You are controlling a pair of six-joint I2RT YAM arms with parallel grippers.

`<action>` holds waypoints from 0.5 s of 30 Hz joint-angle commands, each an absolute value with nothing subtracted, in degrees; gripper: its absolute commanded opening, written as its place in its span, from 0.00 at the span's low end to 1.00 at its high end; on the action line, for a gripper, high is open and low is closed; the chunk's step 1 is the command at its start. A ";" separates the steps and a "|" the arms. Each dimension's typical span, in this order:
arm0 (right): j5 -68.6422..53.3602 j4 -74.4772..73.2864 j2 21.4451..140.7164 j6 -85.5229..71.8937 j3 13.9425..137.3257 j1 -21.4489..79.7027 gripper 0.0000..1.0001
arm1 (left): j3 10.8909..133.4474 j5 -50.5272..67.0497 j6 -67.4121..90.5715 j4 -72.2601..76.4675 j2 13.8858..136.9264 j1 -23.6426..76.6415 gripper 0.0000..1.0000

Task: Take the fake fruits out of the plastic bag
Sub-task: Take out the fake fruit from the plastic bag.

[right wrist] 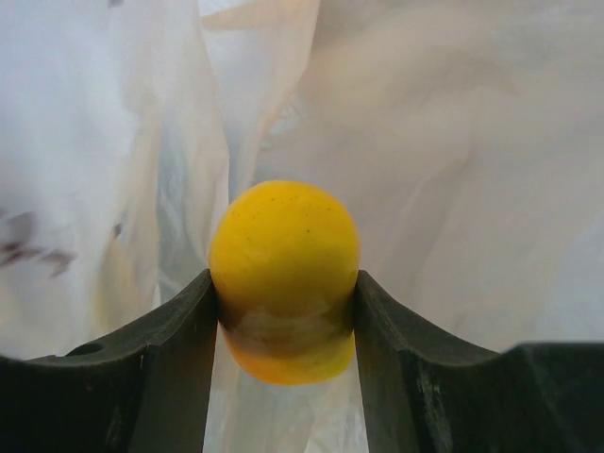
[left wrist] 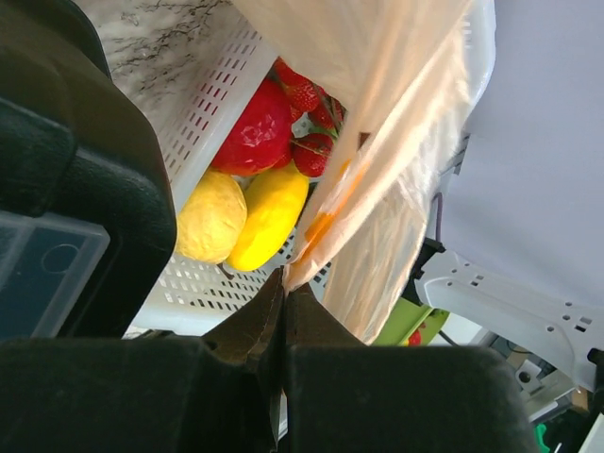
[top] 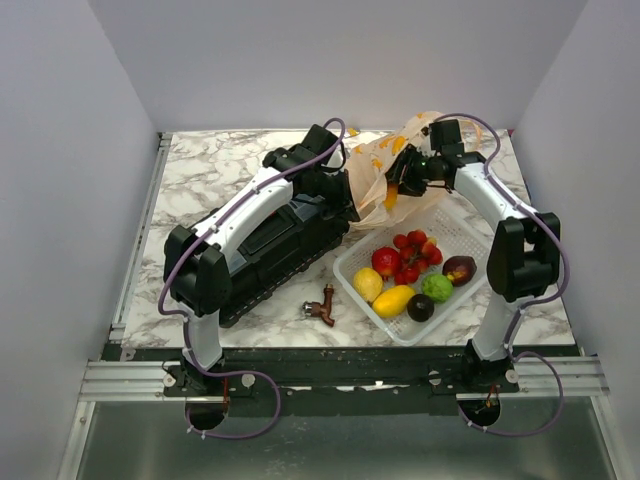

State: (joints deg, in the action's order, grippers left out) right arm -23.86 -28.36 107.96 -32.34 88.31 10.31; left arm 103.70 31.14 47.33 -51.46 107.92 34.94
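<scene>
The plastic bag [top: 375,165] is held raised, its edge pinched by the fully closed left gripper [left wrist: 283,307], so that its mouth is opened. The white basket [top: 462,230] beside it is already loaded with fruits [top: 410,265]. Inside the bag, a round yellow-orange fruit [right wrist: 283,264] is clamped by the half-open right gripper [right wrist: 285,302], crowded by film.
</scene>
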 commanded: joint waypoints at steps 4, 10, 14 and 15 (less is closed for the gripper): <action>-23.13 -32.70 106.28 -30.49 91.33 9.77 0.04 | 105.55 33.55 48.39 -50.84 109.49 34.29 0.00; -30.16 -34.88 107.31 -33.33 94.67 8.22 0.03 | 103.33 34.94 50.38 -48.69 108.55 32.57 0.00; -26.62 -40.27 106.39 -29.41 96.58 8.24 0.03 | 102.87 35.77 51.50 -47.40 108.45 31.38 0.00; -25.65 -41.35 105.69 -28.47 96.87 8.22 0.03 | 102.83 35.92 51.61 -47.04 108.52 31.21 0.00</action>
State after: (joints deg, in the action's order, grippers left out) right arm -26.96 -34.54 107.35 -31.83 94.52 8.16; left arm 103.57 33.65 49.91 -49.32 108.66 32.42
